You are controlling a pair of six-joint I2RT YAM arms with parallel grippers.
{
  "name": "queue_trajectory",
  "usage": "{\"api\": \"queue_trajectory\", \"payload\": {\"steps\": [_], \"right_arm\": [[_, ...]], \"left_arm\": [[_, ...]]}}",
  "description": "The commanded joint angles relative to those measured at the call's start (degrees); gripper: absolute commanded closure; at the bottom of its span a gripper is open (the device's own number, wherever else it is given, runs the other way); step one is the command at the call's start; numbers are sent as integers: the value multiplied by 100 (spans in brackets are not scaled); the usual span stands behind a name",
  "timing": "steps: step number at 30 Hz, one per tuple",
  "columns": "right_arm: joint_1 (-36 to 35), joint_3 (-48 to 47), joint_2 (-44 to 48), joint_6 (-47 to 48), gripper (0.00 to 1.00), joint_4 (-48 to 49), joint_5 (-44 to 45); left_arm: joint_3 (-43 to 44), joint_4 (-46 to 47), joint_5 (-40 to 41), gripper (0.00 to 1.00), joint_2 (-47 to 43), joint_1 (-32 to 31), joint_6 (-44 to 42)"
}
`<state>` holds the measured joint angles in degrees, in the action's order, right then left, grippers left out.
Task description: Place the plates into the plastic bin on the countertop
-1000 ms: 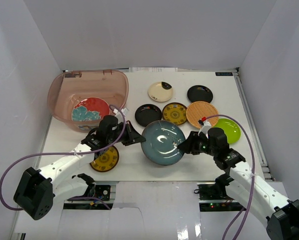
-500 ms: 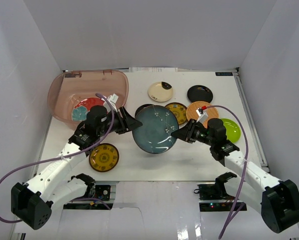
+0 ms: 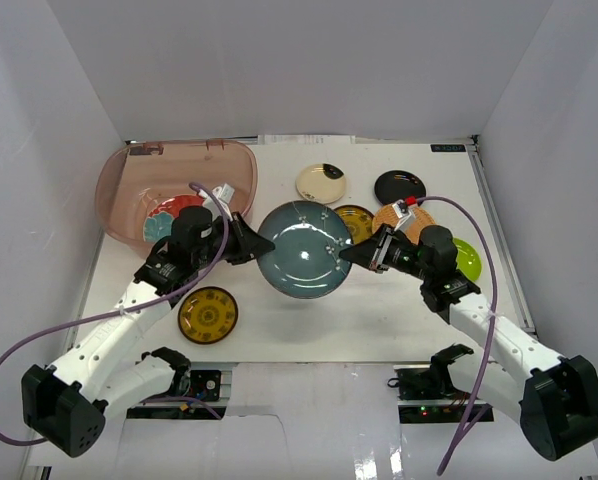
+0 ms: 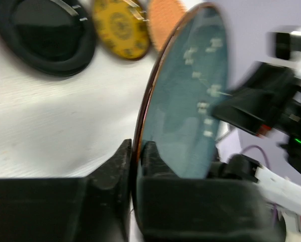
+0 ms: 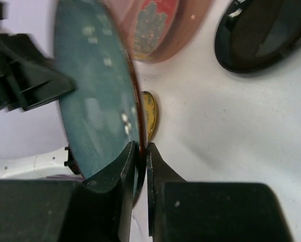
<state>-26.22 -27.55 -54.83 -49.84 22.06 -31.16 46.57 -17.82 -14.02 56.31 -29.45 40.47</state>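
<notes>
The large grey-blue plate (image 3: pixel 301 249) hangs in the air over the table's middle, held at both edges. My left gripper (image 3: pixel 259 250) is shut on its left rim (image 4: pixel 140 136). My right gripper (image 3: pixel 347 256) is shut on its right rim (image 5: pixel 140 141). The plastic bin (image 3: pixel 139 175) stands at the far left with the red-and-teal plate (image 3: pixel 164 215) inside. On the countertop (image 3: pixel 379 320) lie a cream plate (image 3: pixel 320 183), a black plate (image 3: pixel 400 187), a yellow patterned plate (image 3: pixel 357 222), an orange woven-look plate (image 3: pixel 397 216), a lime green plate (image 3: pixel 467 258) and a second yellow plate (image 3: pixel 208 314). The other black plate (image 4: pixel 45 35) lies under the held plate.
White walls close in the table on three sides. Purple cables loop from both arms. The bin's near wall (image 3: pixel 234 205) is just left of the held plate.
Both grippers have lifted the grey-blue plate off the table and carried it up and left toward the bin. The other plates have not moved.
</notes>
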Motion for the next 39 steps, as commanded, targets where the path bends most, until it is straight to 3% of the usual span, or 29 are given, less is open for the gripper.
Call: {"api": "queue_trajectory", "payload": {"steps": [1,3,5,6,7,10,12,14,19,24,32,39], "right_arm": [[-226,-409,69,-474,92,1388,-1077],[-217,-557,-19,-264,92,1047,-972],[-217,-646,-89,-140,81,714,-910],[-217,-690,-142,-44,70,538,-857],[-208,-803,-142,209,47,301,-666],[-208,-919,-20,641,16,-483,-287],[-217,-875,199,739,6,-702,-120],[-217,-875,341,1019,2,-948,-49],[-217,-638,868,1433,2,-1634,276],[-243,-14,1097,1416,3,-1565,330],[-594,39,633,1636,5,-1399,487],[-1981,-92,-334,1548,10,-793,1356]], "left_arm": [[327,429,-567,96,-59,-254,-74],[371,446,-514,100,-138,-245,22],[441,499,-488,100,-182,-219,92],[493,473,-383,100,-200,-193,136],[563,455,-321,100,-208,-166,224],[879,412,-119,100,-95,26,408],[1195,341,39,100,28,324,470],[1389,306,49,100,238,650,558],[2004,218,-171,100,582,2371,629],[1918,51,-56,100,784,3779,637],[1566,183,540,100,1170,4351,313],[1575,191,760,100,1988,4351,-109]]}}
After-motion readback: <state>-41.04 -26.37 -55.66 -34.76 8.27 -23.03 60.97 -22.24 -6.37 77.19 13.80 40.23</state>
